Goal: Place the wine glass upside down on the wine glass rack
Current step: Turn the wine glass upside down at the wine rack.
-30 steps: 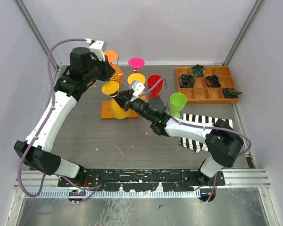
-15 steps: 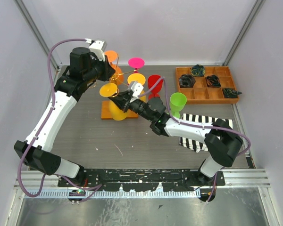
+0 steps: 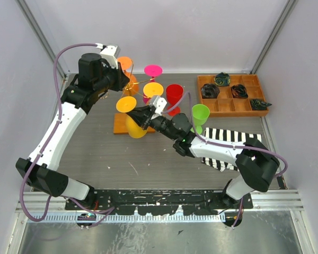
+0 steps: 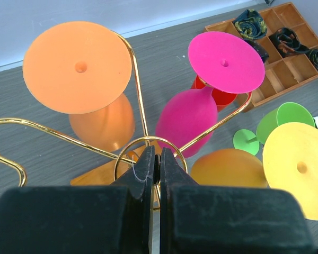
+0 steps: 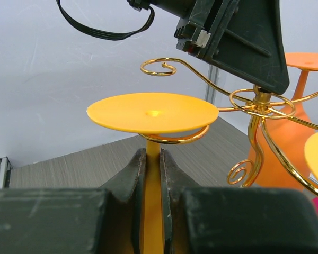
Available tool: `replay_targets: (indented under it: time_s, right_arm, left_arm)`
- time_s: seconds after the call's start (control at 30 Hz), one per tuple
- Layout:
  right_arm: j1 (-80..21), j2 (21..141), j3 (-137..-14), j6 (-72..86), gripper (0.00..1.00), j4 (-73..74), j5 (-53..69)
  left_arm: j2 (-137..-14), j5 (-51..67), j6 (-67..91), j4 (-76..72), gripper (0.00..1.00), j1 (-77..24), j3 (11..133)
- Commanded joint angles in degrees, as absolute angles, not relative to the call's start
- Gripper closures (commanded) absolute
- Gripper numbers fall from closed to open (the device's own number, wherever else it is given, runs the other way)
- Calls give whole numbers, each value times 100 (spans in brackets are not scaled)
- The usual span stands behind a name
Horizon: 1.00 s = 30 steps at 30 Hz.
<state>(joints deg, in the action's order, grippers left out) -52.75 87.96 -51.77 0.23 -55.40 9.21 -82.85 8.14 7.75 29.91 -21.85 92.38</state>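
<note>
Looking from above, the right gripper [image 3: 144, 117] pinches the yellow wine glass [image 3: 127, 104], inverted beside the wine glass rack [image 3: 118, 126] near the table's far edge. The left gripper [image 3: 123, 80] steadies the rack's top.

Left wrist: its jaws are pressed together on the gold ring.

Right wrist: the stem is clamped, with the foot over a scroll arm. Seat the stem fully in the hook before releasing.

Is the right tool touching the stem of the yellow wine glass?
Touching. In the right wrist view, the right tool has both fingers pressed against the stem of the yellow wine glass, with no gap.
</note>
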Motion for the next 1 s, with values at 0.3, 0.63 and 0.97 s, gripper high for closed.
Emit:
replay_targets:
  time_s: [0.3,0.63,0.97]
  right_arm:
    - [-5275,8604,-5079,-19,96,-5803,373]
    - [-5274,8672,-5162,-128,83,-5549,-49]
    - [-5273,8611,-5094,-149,62,-5497,-61]
  left_arm:
    - [-8207,658,746,3322,100,-2101,9123]
    - [-8213,668,748,3325,100,-2101,9114]
    - [-8219,659,742,3331,100,-2105,9110]
